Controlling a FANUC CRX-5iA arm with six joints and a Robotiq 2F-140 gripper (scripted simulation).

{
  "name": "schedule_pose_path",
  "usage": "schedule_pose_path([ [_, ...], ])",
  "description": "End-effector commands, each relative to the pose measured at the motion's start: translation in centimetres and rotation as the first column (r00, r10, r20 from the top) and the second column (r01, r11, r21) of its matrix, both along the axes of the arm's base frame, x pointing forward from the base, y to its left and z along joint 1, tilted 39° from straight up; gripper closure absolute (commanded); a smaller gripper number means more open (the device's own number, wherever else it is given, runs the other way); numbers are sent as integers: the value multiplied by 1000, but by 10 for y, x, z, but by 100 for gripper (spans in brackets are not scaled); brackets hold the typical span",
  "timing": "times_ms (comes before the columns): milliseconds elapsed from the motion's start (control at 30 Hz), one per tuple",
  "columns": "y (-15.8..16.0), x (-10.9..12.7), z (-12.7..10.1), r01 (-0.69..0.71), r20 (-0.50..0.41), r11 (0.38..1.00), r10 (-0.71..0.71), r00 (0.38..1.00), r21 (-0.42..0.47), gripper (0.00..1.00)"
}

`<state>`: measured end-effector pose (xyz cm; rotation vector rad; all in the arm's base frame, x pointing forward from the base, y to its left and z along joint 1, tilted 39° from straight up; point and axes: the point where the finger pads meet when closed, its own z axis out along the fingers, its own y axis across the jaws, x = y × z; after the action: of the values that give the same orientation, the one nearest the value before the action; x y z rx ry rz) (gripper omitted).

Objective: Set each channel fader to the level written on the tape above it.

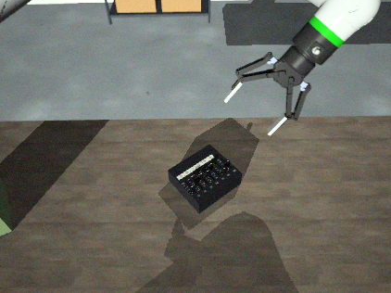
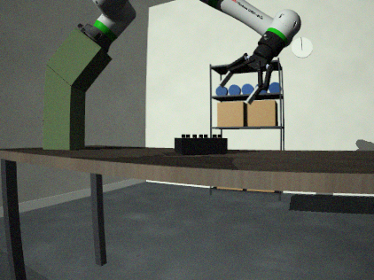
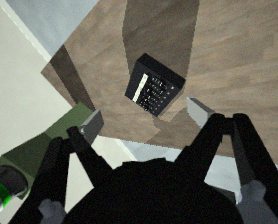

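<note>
The lighting desk [image 1: 205,178] [image 2: 200,145] [image 3: 154,85] is a small black box standing on the wooden table [image 1: 93,239] [image 2: 288,162]. A pale tape strip [image 1: 195,165] [image 3: 138,89] runs along one long side, with a row of small fader caps [image 1: 207,174] beside it. The written levels and cap positions are too small to read. My gripper [image 1: 254,114] [image 2: 238,87] [image 3: 143,111] is open wide and empty. It hangs high above the table, up and to the right of the desk in the top view.
The arm's green base block [image 2: 66,96] [image 3: 35,145] stands at the table's left end. A metal shelf [image 2: 246,109] with cardboard boxes and blue rolls stands behind the table. The table's far edge [image 1: 139,119] lies just beyond the desk.
</note>
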<state>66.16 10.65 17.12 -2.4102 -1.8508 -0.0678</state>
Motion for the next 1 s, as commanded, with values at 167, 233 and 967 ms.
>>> schedule_pose_path([
  [167,9,-1,-27,254,98,962,-264,960,99,0],
  [233,10,-4,-37,345,109,927,-362,926,145,0],
  [967,-11,-45,-88,770,13,469,-857,515,433,0],
])
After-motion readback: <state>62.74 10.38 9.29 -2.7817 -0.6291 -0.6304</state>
